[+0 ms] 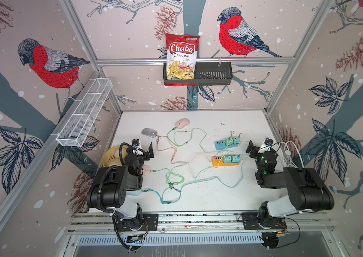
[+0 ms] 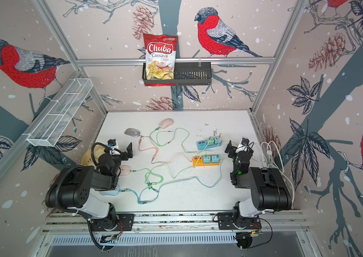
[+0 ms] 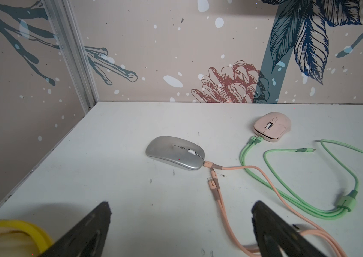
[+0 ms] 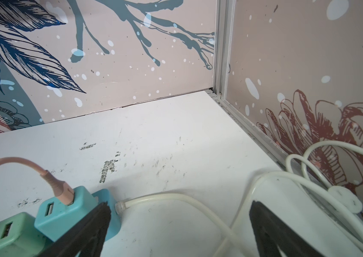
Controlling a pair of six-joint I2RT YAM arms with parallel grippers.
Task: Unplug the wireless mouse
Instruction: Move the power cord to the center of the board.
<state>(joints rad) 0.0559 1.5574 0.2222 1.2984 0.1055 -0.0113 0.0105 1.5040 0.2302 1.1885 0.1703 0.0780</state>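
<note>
A silver mouse (image 1: 149, 132) (image 3: 175, 152) lies at the back left of the white table with a pink cable plug (image 3: 207, 164) in its front. Behind it, a pink mouse (image 1: 182, 123) (image 3: 272, 126) has a green cable plug (image 3: 255, 140) in it. Another pink mouse (image 1: 146, 170) with a green cable sits half hidden under my left arm. My left gripper (image 1: 142, 145) (image 3: 181, 211) hangs open and empty, short of the silver mouse, left of the pink cable. My right gripper (image 1: 258, 144) (image 4: 180, 210) is open and empty beside the blue power strip (image 1: 227, 143).
An orange power strip (image 1: 226, 161) with chargers lies nearer than the blue one. Tangled pink, green and blue cables cross the table's middle. A yellow bowl (image 1: 111, 156) sits at the left edge. White cords (image 1: 292, 153) (image 4: 176, 198) coil by the right wall. A teal charger (image 4: 64, 207) holds a pink cable.
</note>
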